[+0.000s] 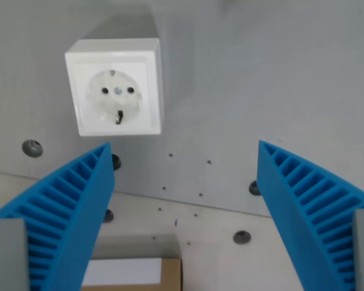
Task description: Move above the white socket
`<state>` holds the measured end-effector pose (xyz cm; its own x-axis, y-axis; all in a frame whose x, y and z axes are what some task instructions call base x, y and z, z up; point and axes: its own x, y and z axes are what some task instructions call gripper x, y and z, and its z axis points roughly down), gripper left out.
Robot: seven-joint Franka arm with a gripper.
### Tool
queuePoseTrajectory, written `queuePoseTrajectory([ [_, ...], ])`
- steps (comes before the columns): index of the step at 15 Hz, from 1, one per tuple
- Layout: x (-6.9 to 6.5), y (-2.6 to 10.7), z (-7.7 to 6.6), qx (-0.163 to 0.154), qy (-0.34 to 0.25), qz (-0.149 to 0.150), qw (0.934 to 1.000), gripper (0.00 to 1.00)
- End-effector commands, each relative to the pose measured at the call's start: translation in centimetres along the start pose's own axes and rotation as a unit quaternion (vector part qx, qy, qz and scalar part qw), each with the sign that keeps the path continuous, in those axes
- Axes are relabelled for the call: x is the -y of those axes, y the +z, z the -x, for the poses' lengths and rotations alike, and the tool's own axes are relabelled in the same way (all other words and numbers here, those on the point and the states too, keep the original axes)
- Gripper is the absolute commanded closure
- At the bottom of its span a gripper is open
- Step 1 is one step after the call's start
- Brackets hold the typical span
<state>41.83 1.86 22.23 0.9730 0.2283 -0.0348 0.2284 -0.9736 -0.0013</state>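
- White socket (114, 86) sits in the upper part of the wrist view, toward the wrist view's left, on a pale grey plate (261, 73).
- Its square face looks toward the camera; the round recess holds two dark pin holes side by side, a small screw between them, and a dark mark at the lower edge of the recess.
- The gripper (185, 148) has its jaws spread wide, with nothing between them.
- Two blue ribbed fingers (67, 212) rise from the bottom corners, one at each side of the view, their tips pointing up and inward.
- The tip of the finger on the wrist view's left lies just below the socket's lower edge, apart from it; the socket stands left of the gap's middle.
- Small dark holes (31, 147) dot the plate below the socket, some larger and round, some mere specks.
- At the bottom edge, between the fingers, a white and brown flat piece (133, 274) shows; what it is cannot be told.
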Motion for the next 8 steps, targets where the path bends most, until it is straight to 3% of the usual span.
queuePoseTrajectory([
  [1,1.0,1.1,0.0,-0.044,0.006,0.011,0.9989,0.00],
  [8,2.7,3.2,-0.2,-0.054,0.005,0.013,0.9984,0.00],
])
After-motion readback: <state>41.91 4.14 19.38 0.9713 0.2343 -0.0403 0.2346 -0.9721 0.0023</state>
